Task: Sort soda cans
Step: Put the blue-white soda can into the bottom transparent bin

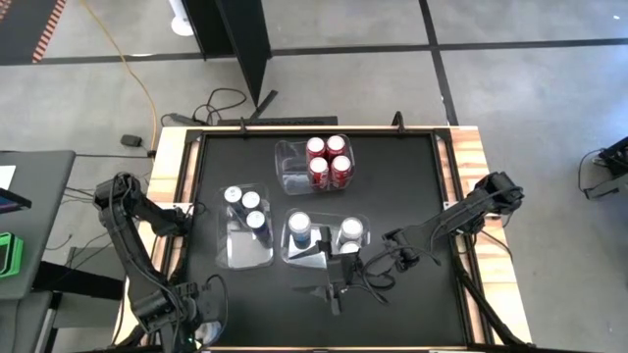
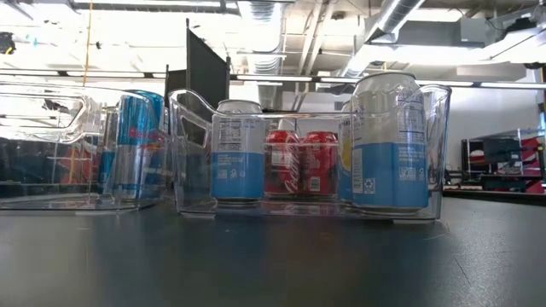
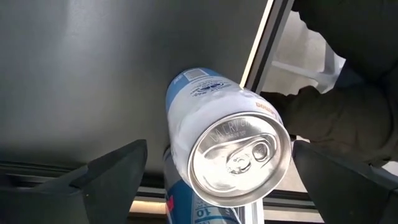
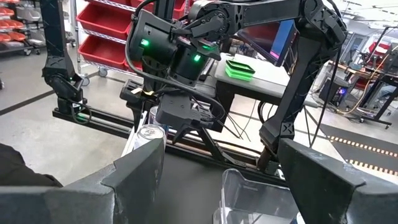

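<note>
Left gripper (image 3: 219, 149) hangs over a light blue and silver soda can (image 3: 211, 106), its two dark fingers (image 3: 115, 171) spread wide on either side with a clear gap between each one and the can, so nothing is clamped. The can's silver top with its pull tab faces up towards the wrist. From across the table the same can shows standing upright directly under this gripper, at the near left corner of the black table (image 1: 392, 186).

Beyond that gripper, further onto the table, a clear bin (image 1: 235, 253) holds three dark blue cans (image 1: 243, 201) in a cluster. Just beside it, towards the other arm, a second clear bin (image 1: 365, 224) holds two light blue cans (image 1: 300, 227), one at each end. The right gripper (image 4: 221, 143) sits just in front of this second bin, its fingers also standing apart and gripping nothing; a corner of the bin's clear wall shows right below it.

Well past both grippers, towards the table's far edge, a third clear bin (image 1: 285, 157) carries four red cans (image 1: 327, 160) packed together in a square. At table height the red cans show through the bin of light blue ones.
</note>
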